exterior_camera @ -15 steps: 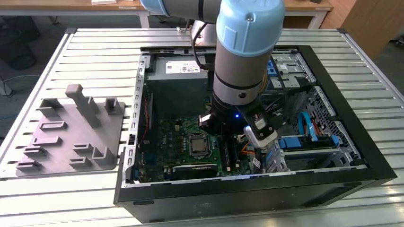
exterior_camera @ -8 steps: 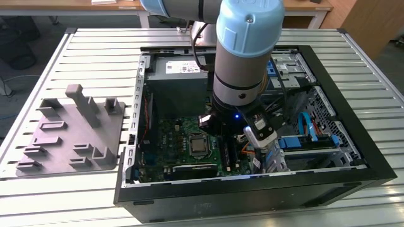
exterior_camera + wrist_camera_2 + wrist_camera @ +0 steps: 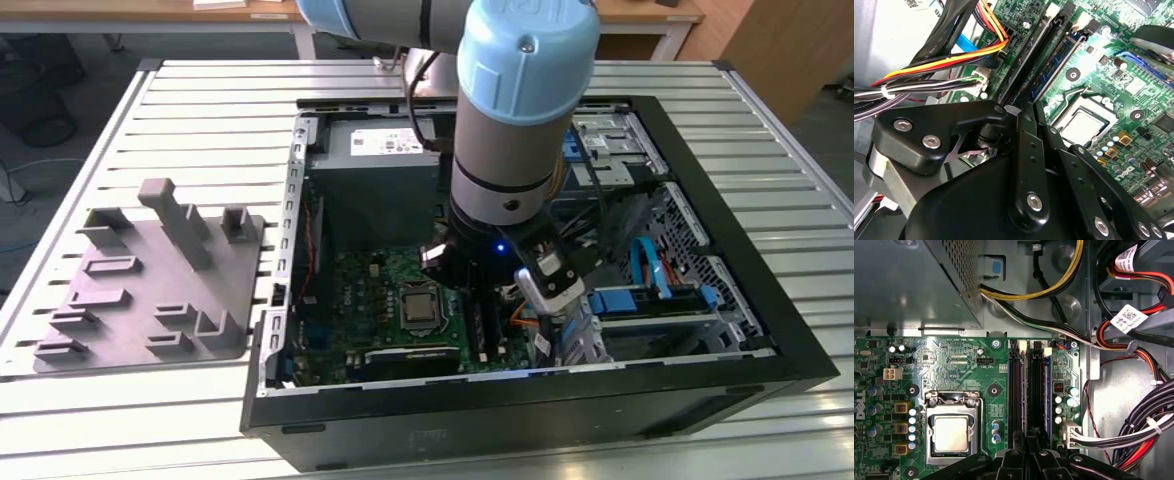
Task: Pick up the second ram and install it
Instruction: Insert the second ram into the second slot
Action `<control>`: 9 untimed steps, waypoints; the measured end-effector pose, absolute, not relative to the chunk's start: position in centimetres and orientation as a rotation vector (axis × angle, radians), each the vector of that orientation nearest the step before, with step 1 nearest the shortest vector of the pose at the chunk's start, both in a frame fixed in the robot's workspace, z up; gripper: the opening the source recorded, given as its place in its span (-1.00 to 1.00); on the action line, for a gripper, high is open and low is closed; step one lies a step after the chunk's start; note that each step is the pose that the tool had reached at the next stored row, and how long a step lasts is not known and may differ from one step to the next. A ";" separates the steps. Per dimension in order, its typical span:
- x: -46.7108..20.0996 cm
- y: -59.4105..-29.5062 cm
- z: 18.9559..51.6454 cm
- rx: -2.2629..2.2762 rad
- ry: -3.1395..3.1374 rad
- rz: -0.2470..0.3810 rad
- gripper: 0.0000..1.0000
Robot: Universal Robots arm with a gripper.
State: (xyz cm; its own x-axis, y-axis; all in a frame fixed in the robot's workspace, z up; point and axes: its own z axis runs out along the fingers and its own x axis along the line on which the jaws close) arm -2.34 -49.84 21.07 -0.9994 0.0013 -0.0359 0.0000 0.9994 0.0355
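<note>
The second ram (image 3: 1032, 390) is seen edge-on in the first wrist view as a slim dark strip, lying lengthwise along the memory slots of the motherboard (image 3: 954, 365). It runs out from between the fingertips of the pincer (image 3: 1030, 447). The pincer is drawn narrow and is judged to be clamped on the near end of the stick. Whether the stick is already seated or only resting on its slot cannot be told.

The picking-up is judged done and the installing to be the step in hand. In the exterior view the arm is lowered deep into the open computer case (image 3: 747, 300), which lies on the slatted tabletop (image 3: 200, 120). The gray moulded tray (image 3: 160, 290) is left well apart, to the exterior view's left.

Seating calls for the stick to be kept upright and parallel to the slot, and for pressure to be applied squarely so that both ends go down together.

The board is green, flat and densely studded with small parts. The processor socket (image 3: 951, 432) is square and framed in bright metal. The pincer fingers are matt black, rigid and bolted. A pliant bundle of coloured cables (image 3: 1149, 430) hangs beside the slots.
</note>
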 end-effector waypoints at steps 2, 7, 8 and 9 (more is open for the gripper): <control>-2.3 -49.8 21.0 0.001 3.105 0.055 -0.73; -2.3 -49.8 20.9 0.001 3.105 0.054 -0.73; -2.3 -49.8 20.9 0.001 3.105 0.054 -0.73; -2.3 -49.8 20.9 0.001 3.105 0.055 -0.73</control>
State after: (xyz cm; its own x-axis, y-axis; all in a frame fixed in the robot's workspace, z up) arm -2.33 -49.83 20.91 -0.9994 0.0012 -0.0360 0.0000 0.9994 0.0351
